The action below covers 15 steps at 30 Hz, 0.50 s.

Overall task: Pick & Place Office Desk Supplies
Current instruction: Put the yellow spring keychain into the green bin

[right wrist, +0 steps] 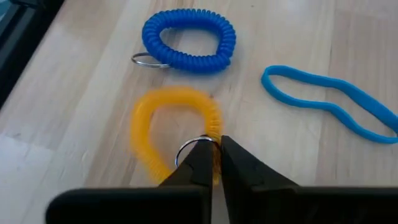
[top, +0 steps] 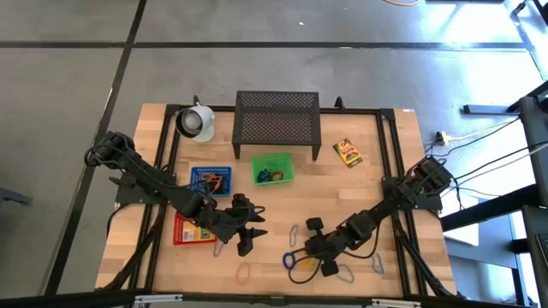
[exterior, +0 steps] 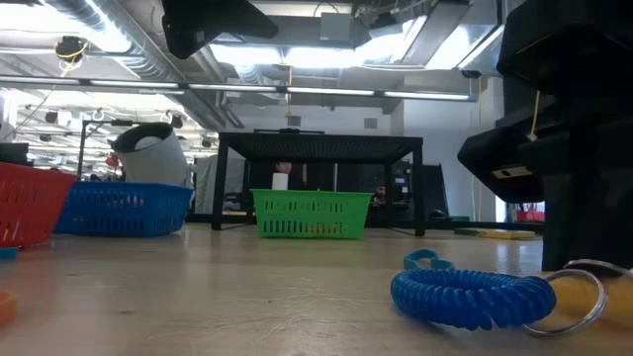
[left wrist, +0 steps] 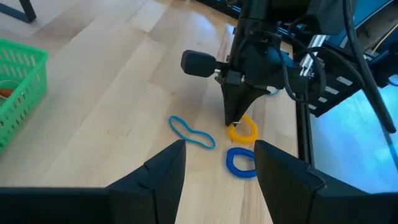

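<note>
The yellow coil wristband (right wrist: 177, 134) lies flat on the bench (top: 377, 184) near the front edge, right of the middle, and the right claw (right wrist: 214, 155) stands tip-down on it, its fingers pinched together on the coil's rim right beside a small metal ring (right wrist: 189, 148).

From the bench's left side: a white cup-like object (top: 196, 121) sits at the back left corner, with a black mesh stand (top: 276, 118) just beside it along the back edge. In front of the cup is a blue basket (top: 211, 179), and in front of that a red basket (top: 190, 229) partly under the left arm. The left claw (left wrist: 214, 165) hovers near the bench's middle front with its fingers apart and nothing between them, facing the right claw across a strip of wood. An orange loop (top: 244, 273) lies near the front edge below it. A green basket (top: 272, 168) stands in front of the mesh stand.

Close around the yellow coil, a blue coil wristband (right wrist: 188, 38) with its own ring lies just beside it, not touching, and a thin blue rubber band (right wrist: 333, 102) lies near both. A yellow crayon box (top: 348, 152) rests towards the back right, well apart from the claws.
</note>
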Each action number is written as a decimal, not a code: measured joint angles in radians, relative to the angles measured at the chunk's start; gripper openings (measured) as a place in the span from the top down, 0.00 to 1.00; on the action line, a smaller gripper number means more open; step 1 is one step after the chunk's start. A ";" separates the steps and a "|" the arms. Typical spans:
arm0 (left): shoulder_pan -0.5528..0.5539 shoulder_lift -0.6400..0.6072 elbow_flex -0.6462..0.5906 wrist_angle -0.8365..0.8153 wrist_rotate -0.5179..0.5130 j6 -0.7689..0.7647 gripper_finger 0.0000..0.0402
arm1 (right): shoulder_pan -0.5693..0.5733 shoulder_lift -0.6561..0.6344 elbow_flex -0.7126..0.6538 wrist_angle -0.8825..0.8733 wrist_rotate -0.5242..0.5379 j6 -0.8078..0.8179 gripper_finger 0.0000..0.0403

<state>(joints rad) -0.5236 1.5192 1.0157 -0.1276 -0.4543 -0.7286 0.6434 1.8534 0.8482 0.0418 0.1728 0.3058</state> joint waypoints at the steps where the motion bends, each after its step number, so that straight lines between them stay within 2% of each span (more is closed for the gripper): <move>1: 0.000 0.000 0.000 0.000 0.000 -0.010 0.54 | 0.000 0.000 0.000 0.000 0.000 0.008 0.96; 8: 0.000 0.000 0.000 0.000 0.001 -0.013 0.54 | 0.000 -0.020 -0.004 0.003 0.015 0.130 0.97; 15: 0.000 0.000 0.000 -0.003 0.002 -0.010 0.54 | -0.002 -0.112 -0.006 0.012 0.171 0.215 0.97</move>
<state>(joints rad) -0.5236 1.5188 1.0157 -0.1307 -0.4526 -0.7383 0.6415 1.7416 0.8417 0.0536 0.3437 0.5213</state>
